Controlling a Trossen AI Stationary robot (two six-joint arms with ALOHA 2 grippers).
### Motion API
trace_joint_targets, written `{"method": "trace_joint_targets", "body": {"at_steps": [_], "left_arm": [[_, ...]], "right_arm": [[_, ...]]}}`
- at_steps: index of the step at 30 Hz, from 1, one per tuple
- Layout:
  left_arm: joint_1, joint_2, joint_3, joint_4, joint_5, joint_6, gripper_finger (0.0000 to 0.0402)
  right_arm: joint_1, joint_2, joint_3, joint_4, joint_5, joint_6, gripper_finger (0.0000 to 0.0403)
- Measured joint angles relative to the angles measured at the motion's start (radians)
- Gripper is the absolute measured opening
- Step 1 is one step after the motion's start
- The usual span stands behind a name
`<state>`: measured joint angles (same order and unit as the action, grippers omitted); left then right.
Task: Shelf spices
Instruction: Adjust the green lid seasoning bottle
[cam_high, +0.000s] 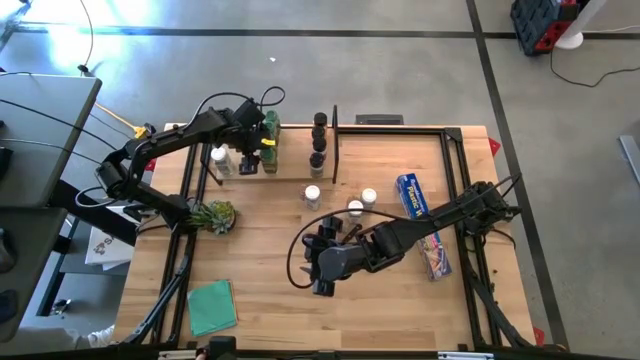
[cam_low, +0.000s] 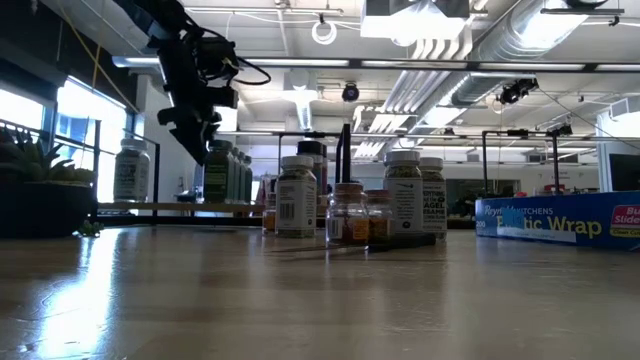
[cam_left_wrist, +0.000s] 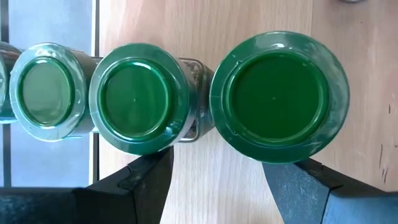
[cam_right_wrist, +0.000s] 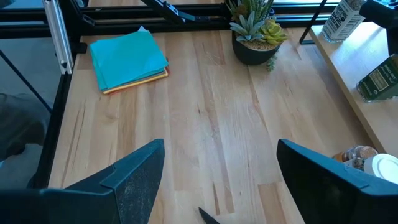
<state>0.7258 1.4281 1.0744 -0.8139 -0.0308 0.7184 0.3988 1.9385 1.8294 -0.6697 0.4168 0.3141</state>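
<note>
Over the shelf (cam_high: 262, 172) at the table's far left, we see the left gripper (cam_high: 262, 133) hanging above a row of green-capped spice jars (cam_left_wrist: 278, 96), fingers (cam_left_wrist: 134, 180) spread, holding nothing. Near mid-table, the right gripper (cam_high: 318, 262) hovers with jaws wide and empty. More spice jars (cam_high: 313, 195) stand beside the shelf's black rod (cam_high: 335, 145), a blue wrap box (cam_high: 422, 222) further right.

Green-capped jars (cam_left_wrist: 273, 96) crowd the shelf (cam_high: 290, 175) (open tabletop (cam_right_wrist: 205, 124) nearby).
</note>
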Motion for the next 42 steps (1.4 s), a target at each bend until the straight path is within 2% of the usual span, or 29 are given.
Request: {"method": "trace_joint_targets", "body": {"at_steps": [11,20,26,30,35,39,42], "left_arm": [[0.001,0.0,0.01,-0.051,-0.031,0.0,0.0239],[0.093,-0.005,0.153,-0.163,-0.111,0.057,0.0239],[0.151,-0.042,0.242,-0.219,-0.117,0.042,0.0239],[0.143,-0.128,0.346,-0.232,-0.079,0.005,0.0239],[0.168,-0.216,0.363,-0.225,-0.055,-0.005,0.0239],[0.229,-0.206,0.363,-0.229,0.001,-0.066,0.0239],[0.244,-0.155,0.361,-0.229,0.04,-0.045,0.0238]], "right_arm": [[0.0,0.0,0.0,0.0,-0.012,0.021,0.0306],[-0.01,-0.001,0.031,-0.009,-0.031,-0.041,0.0306],[-0.122,-0.006,0.058,-0.124,-0.026,-0.069,0.0305],[-0.219,-0.005,0.044,-0.148,-0.028,-0.095,0.0304],[-0.309,0.007,0.038,-0.159,-0.057,-0.053,0.0304],[-0.336,0.02,0.038,-0.157,-0.059,-0.038,0.0304],[-0.337,0.037,0.038,-0.155,-0.085,-0.035,0.0304]]}}
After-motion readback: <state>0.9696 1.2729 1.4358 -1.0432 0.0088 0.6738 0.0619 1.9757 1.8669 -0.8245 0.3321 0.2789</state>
